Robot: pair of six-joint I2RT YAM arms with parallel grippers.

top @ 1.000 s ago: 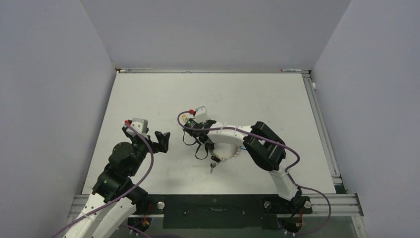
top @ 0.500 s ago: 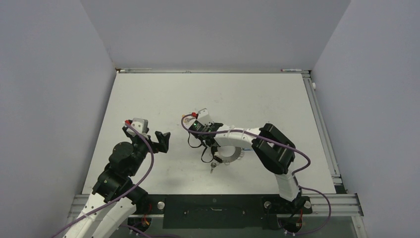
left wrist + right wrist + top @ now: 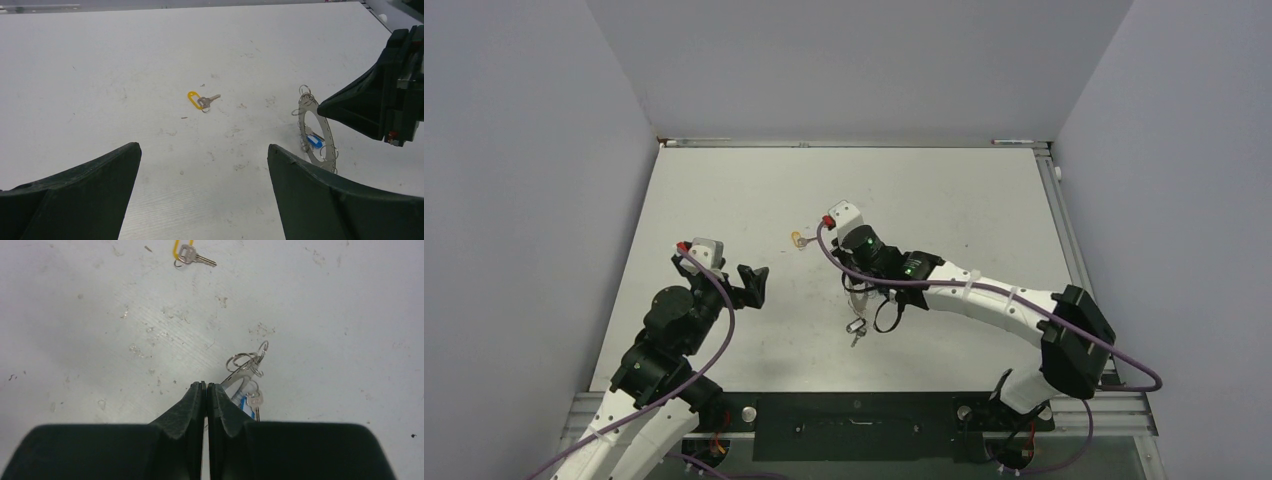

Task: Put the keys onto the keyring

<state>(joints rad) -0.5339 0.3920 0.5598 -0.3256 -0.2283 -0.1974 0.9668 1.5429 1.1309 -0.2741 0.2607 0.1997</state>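
The keyring (image 3: pixel 310 102) is a flat silvery loop standing on edge, with small split rings along its rim. My right gripper (image 3: pixel 206 385) is shut, its tips pinching the keyring (image 3: pixel 240 372) at the rim. A blue-headed key (image 3: pixel 314 141) and a silver key (image 3: pixel 255 401) hang on the loop. A key (image 3: pixel 856 328) hangs just below the right gripper (image 3: pixel 856 283). The yellow-headed key (image 3: pixel 195 99) lies loose on the table, to the upper left of the loop (image 3: pixel 798 239). My left gripper (image 3: pixel 202 150) is open and holds nothing; it hovers well left of the loop (image 3: pixel 752 285).
The white table (image 3: pixel 944 200) has grey walls on three sides and a metal rail (image 3: pixel 1074 250) along its right edge. The right arm's elbow (image 3: pixel 1079 340) sits low at the near right. Purple cables (image 3: pixel 879 275) loop around the right wrist.
The right gripper has stayed shut and moved up. The keyring, flat on the table before, now stands on edge. The right elbow swung right. The left arm is still.
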